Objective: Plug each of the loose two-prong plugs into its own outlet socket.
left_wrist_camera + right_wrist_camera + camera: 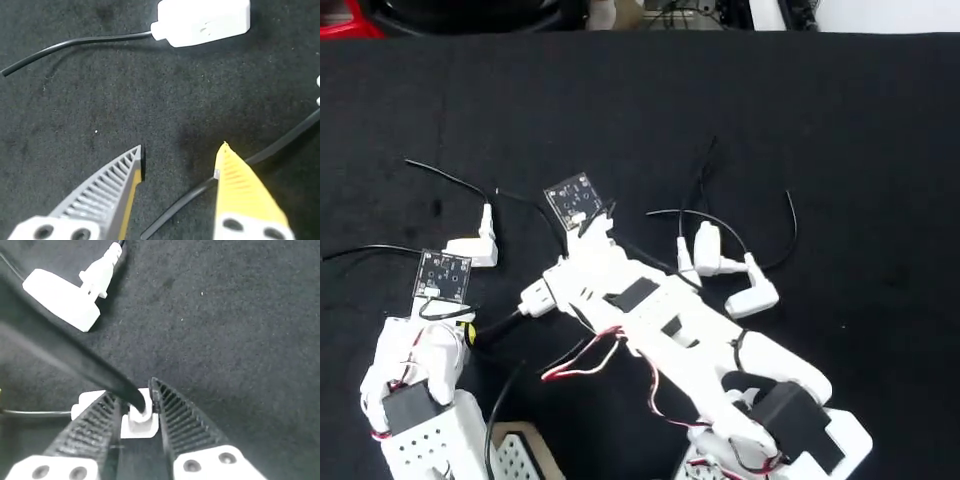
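right gripper (133, 390) clamped on a white plug (140, 426), left gripper (181, 146) hanging apart; next, i'd say, line its prongs with the socket (87, 399) just beside.

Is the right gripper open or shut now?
Shut: the right gripper presses both fingers against a white plug, its cord leading out between them.

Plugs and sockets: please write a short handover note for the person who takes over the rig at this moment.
Left tool: open and empty; a socket lies ahead of it.
Right tool: shut on a plug.
Done, it seems: a second plug sits against that socket, probably seated.
To do: seat the held plug; then check the cluster in the right half of the high view, where I cannot tell which pieces are joined.
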You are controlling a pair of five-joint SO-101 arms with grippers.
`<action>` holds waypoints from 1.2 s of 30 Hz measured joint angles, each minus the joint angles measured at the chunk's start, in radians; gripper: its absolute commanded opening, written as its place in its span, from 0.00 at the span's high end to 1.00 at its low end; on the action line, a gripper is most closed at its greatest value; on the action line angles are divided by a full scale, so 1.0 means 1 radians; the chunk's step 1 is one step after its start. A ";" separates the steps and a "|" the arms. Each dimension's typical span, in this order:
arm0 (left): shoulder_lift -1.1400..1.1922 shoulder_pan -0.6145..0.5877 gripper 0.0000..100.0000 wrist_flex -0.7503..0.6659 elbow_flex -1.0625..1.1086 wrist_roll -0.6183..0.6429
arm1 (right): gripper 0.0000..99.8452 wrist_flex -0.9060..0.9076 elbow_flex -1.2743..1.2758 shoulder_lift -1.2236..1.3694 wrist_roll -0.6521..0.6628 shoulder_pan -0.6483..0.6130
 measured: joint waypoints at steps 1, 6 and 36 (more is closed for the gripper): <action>0.000 0.000 0.76 0.000 0.000 0.000 | 0.99 -0.002 0.005 -0.002 -0.002 0.000; 0.000 0.000 0.76 0.000 0.000 0.000 | 0.99 -0.011 0.031 -0.009 -0.008 -0.032; -0.005 0.000 0.76 0.072 -0.331 0.347 | 0.99 0.282 -0.157 0.083 0.230 0.155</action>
